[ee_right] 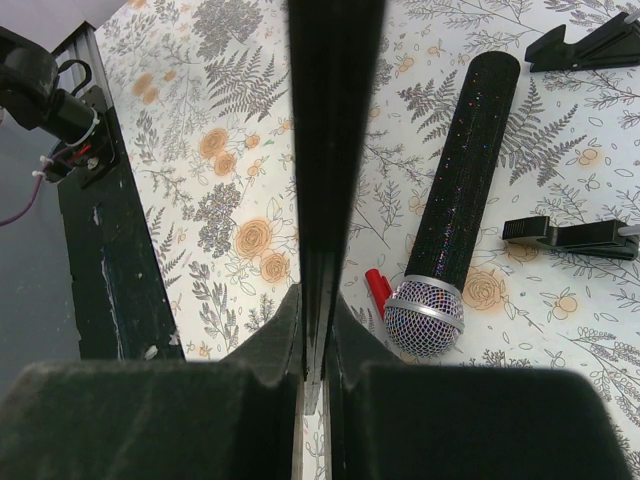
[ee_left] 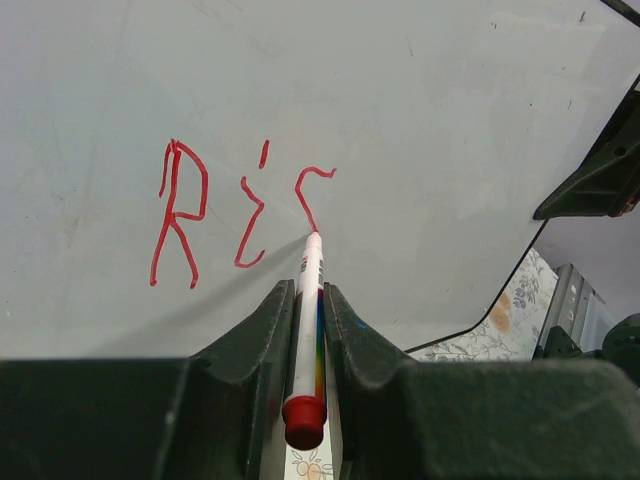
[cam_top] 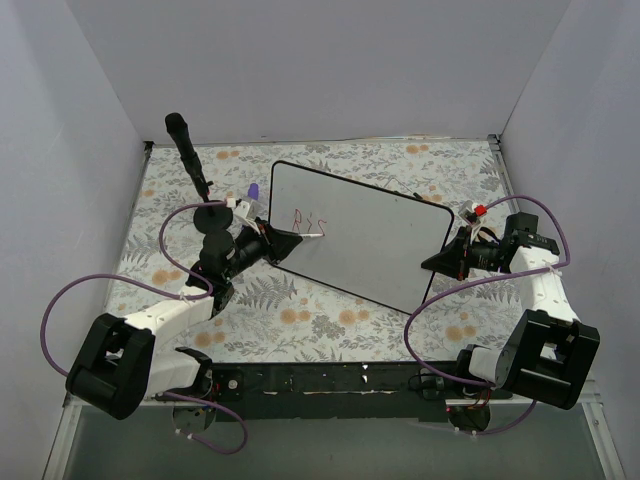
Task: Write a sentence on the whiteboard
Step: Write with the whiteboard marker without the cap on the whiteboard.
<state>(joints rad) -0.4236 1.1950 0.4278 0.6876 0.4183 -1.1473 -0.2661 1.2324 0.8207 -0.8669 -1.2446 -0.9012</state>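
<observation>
The large glossy white whiteboard [cam_top: 370, 235], with its thin black rim and rounded corners, sits askew over the middle of the floral-patterned table [cam_top: 330, 325], between the two arms. The left tool [cam_top: 290, 240] is closed on a slim white marker [ee_left: 312, 262] that has a rainbow stripe and a red end plug. The marker's tip touches the board at the foot of a hooked stroke. The red handwritten sentence [ee_left: 240, 210] reads "Ri" plus that hook, which is not a whole letter; from above the writing is small but readable. The right tool [cam_top: 442, 262] is clamped on the board's right edge. In its own wrist view the board shows only edge-on, as a dark vertical band hiding the strip of table behind it. Right of that band lies a black glittery microphone [ee_right: 455, 200] with a silver mesh head, and a small red piece [ee_right: 378, 290] sits just beside the head. Two black shapes at that view's right side are partly cut off and cannot be identified. A small purple thing [cam_top: 254, 190] near the board's far left corner is too small to name.
</observation>
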